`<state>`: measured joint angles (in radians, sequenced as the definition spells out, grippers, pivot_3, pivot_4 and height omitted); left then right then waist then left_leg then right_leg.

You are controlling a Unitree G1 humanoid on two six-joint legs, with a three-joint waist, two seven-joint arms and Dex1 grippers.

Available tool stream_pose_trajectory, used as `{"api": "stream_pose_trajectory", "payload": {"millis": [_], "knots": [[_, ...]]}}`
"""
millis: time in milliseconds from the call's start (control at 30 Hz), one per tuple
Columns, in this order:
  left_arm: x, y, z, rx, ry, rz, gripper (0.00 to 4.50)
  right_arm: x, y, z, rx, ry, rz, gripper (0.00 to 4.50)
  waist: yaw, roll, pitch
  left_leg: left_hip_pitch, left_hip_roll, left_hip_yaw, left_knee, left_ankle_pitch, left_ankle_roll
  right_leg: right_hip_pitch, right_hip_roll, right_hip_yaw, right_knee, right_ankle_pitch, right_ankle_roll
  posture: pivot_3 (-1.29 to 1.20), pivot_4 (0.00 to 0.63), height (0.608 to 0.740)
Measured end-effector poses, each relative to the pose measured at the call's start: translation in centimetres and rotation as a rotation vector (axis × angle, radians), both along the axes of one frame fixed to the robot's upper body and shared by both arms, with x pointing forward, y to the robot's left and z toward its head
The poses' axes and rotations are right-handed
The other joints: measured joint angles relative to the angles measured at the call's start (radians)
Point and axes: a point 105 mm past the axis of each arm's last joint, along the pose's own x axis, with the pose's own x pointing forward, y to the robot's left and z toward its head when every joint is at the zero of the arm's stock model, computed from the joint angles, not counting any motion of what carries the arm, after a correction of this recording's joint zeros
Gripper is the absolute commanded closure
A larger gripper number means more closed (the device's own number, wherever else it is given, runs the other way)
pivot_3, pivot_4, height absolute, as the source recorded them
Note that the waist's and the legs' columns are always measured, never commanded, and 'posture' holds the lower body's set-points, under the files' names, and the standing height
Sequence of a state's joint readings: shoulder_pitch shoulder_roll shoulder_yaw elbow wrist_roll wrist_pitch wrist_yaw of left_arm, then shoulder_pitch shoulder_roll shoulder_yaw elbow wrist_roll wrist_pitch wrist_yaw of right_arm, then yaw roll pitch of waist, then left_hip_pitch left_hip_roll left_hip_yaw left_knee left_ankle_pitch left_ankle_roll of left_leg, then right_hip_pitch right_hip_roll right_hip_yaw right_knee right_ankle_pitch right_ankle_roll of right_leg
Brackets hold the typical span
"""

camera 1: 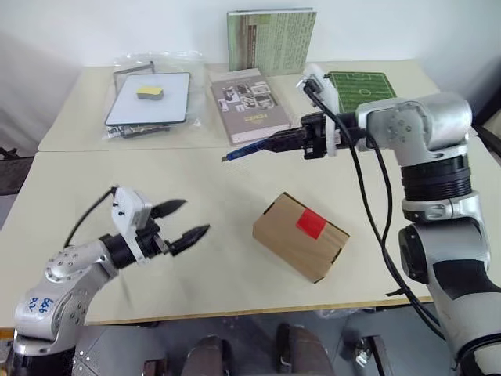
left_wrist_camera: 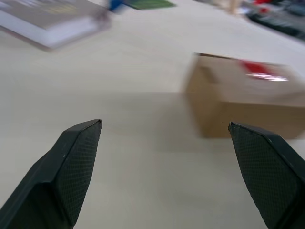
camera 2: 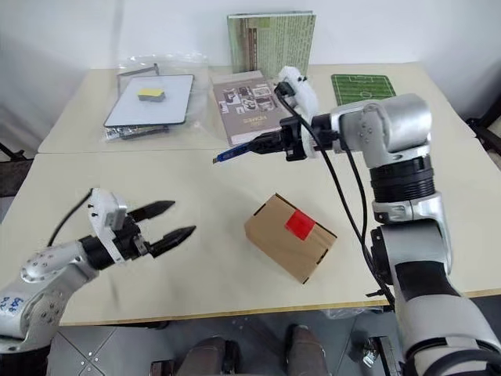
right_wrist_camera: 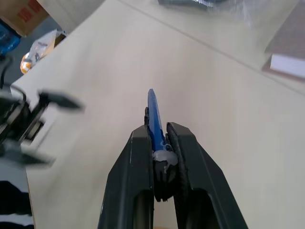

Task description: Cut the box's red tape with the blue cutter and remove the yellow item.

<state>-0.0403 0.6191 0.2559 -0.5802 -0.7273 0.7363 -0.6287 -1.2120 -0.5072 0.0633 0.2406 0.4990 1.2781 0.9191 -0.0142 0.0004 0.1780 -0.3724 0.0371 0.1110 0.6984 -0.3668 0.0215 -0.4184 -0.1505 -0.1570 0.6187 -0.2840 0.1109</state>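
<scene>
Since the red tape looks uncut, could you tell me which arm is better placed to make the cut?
The right. Its gripper is shut on the blue cutter, held above the table beyond the box, whose red tape faces up. The left gripper is open and empty, beside the box.

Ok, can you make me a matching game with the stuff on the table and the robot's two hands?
Things:
1. blue cutter
2. red tape
3. left gripper
4. small yellow block

Places or states:
A. open, holding nothing
B. on the white board at the back
C. pinched in the right gripper
D. stuck on the box

Pairs: 1-C, 2-D, 3-A, 4-B
</scene>
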Motion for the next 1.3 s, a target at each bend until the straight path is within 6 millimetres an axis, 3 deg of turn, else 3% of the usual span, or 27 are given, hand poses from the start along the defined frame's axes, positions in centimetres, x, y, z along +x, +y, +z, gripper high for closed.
{"api": "stream_pose_trajectory", "payload": {"millis": [200,300,433,600,700,933,1167,1300], "knots": [[0.5,-5.8,2.6,-0.15,-0.042,-0.108,0.0,-1.6,-3.5,1.3,0.018,-0.107,-0.052,4.35,0.019,0.0,0.0,0.0,-0.006,-0.002,0.001,0.0,0.0,0.003,0.0,0.0,-0.003,0.001,0.001,0.0,0.15,0.74],[0.9,-8.6,3.4,-0.16,-0.077,-0.16,0.58,-2.4,-6.2,1.6,-0.009,-0.158,-0.127,4.35,0.021,0.0,0.0,0.0,-0.006,-0.001,-0.001,0.0,0.0,0.005,0.001,-0.001,-0.007,0.001,0.001,0.0,0.15,0.74],[1.9,-10.7,3.9,-0.161,-0.098,-0.196,1.76,-3.8,-9.2,0.4,-0.106,-0.165,-0.21,4.35,0.023,0.0,0.0,0.0,-0.005,0.001,-0.001,0.0,0.0,0.004,0.002,-0.001,-0.009,0.001,0.001,0.0,0.15,0.74],[2.6,-12.6,2.2,-0.099,0.029,-0.261,3.41,-5.8,-9.9,-0.4,-0.224,-0.208,-0.21,4.35,0.02,0.0,0.0,0.001,-0.005,0.002,0.0,0.001,0.002,0.005,0.002,0.001,-0.01,0.001,0.001,0.0,0.15,0.74],[2.8,-13.0,1.2,-0.06,0.125,-0.286,4.41,-6.9,-9.9,-1.9,-0.305,-0.208,-0.205,4.35,0.025,-0.001,0.001,0.001,-0.005,0.001,0.0,0.002,0.002,0.005,0.002,0.001,-0.01,0.001,0.001,0.0,0.15,0.74],[2.4,-13.4,0.0,0.021,0.26,-0.33,4.48,-8.1,-9.3,-3.9,-0.361,-0.199,-0.192,4.35,0.038,-0.001,0.001,0.001,-0.005,0.001,0.0,0.002,0.002,0.006,0.002,0.001,-0.01,0.001,0.001,0.0,0.15,0.74],[2.0,-13.7,-0.6,0.063,0.307,-0.362,4.48,-8.0,-9.2,-3.6,-0.356,-0.232,-0.218,4.35,0.04,-0.001,0.001,0.001,-0.006,0.001,0.001,0.002,0.002,0.006,0.002,0.001,-0.011,0.001,0.001,0.0,0.15,0.74],[2.2,-13.6,-0.9,0.074,0.329,-0.362,4.48,-8.0,-9.1,-2.4,-0.33,-0.27,-0.23,4.35,0.039,-0.001,0.001,0.001,-0.006,0.001,0.001,0.002,0.002,0.006,0.002,0.001,-0.01,0.001,0.001,0.0,0.15,0.74]]}}
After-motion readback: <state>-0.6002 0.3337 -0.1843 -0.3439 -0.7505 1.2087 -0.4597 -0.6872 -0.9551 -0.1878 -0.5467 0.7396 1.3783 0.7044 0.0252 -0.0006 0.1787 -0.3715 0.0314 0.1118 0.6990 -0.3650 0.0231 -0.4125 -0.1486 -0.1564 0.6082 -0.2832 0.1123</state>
